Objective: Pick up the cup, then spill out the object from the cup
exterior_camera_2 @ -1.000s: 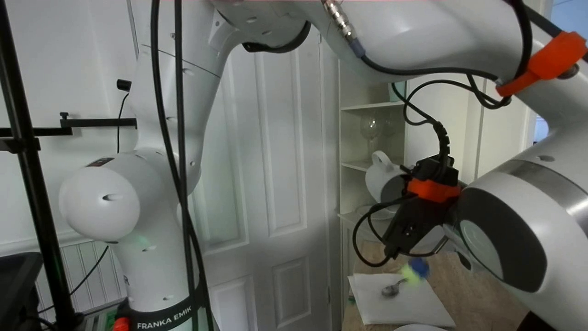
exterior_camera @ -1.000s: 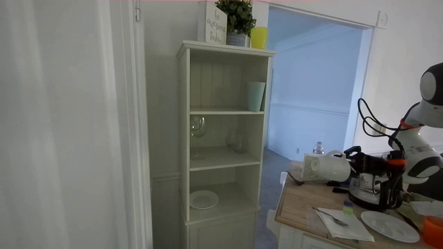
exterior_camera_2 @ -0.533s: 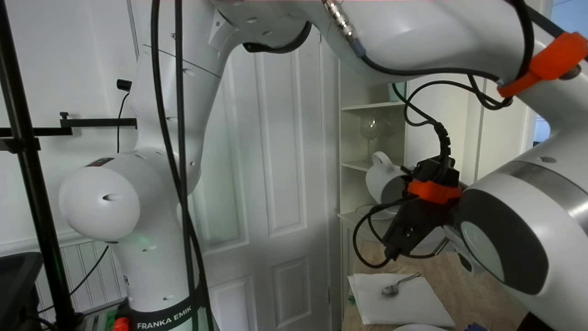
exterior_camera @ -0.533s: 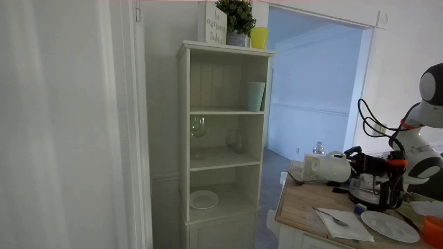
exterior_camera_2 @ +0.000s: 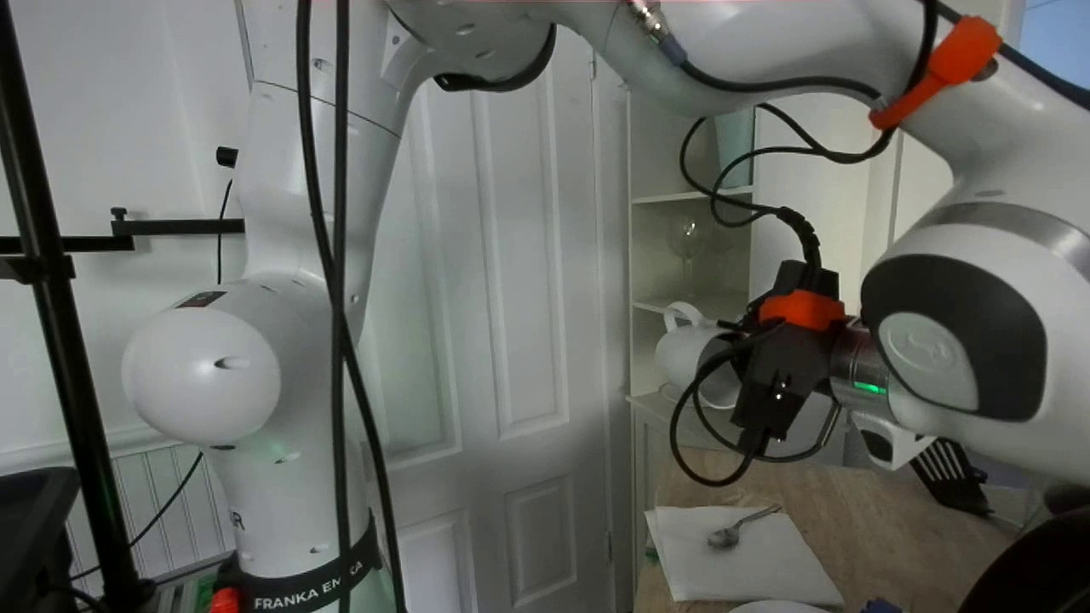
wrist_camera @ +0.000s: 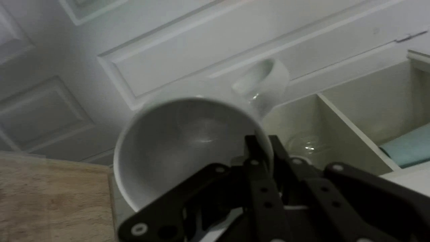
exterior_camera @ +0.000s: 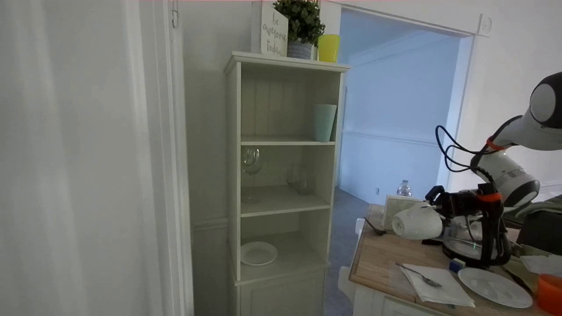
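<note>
The jaws are pinching the cup [wrist_camera: 188,144] by its rim, one jaw sitting inside the wall and one outside, near the handle [wrist_camera: 277,80]. The cup is hanging in the air on its side, its mouth facing back toward the arm [exterior_camera_2: 766,42]; whether all of it is hanging over the tabletop [exterior_camera: 382,254], I cannot tell. Its inside is looking bare in the wrist view, and a small blue block [exterior_camera: 456,264] is lying near the pot [exterior_camera: 461,245] and the plate [exterior_camera: 494,287]. The spilling is therefore probably done, and setting the cup down is probably becoming the step in hand.

Doing that well is calling for a firm pinch, since a cup held at one spot of its rim could be pivoting; for turning it slowly until the mouth is facing up; for passing clear of the pot; and for resting the base flat, away from the spoon [exterior_camera: 432,283] and napkin [exterior_camera: 448,292], before letting go.

The sign [exterior_camera: 274,33] is reading "be awesome today". The band [exterior_camera_2: 294,596] at the arm's foot is showing "FRANKA EM" and "KA", a cable [exterior_camera_2: 339,255] crossing between. A label [exterior_camera_2: 201,300] higher up is proving too small to read.
</note>
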`<state>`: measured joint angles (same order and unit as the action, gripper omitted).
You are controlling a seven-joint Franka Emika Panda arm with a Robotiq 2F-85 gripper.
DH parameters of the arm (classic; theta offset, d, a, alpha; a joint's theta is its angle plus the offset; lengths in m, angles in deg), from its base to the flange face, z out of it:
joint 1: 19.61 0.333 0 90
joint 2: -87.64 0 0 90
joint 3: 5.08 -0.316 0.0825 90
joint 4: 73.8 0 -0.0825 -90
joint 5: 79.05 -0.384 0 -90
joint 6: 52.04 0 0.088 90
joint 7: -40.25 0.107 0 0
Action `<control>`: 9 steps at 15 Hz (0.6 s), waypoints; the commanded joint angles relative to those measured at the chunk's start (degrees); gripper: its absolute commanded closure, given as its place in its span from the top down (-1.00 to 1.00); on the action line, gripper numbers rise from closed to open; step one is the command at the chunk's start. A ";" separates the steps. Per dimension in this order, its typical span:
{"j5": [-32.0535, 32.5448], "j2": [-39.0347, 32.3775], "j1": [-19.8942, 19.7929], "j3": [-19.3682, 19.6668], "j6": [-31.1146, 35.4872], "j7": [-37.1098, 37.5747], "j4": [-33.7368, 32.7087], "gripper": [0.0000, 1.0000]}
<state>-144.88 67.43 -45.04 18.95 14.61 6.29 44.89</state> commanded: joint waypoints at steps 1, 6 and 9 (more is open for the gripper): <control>6.96 7.09 3.74 -0.65 7.39 4.03 0.03 -0.95; 16.53 12.78 7.75 -3.88 18.76 3.55 -0.57 -0.95; 22.61 14.88 9.42 -6.18 25.71 2.93 -0.49 -0.95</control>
<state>-127.75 78.68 -36.78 14.66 35.42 8.36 44.06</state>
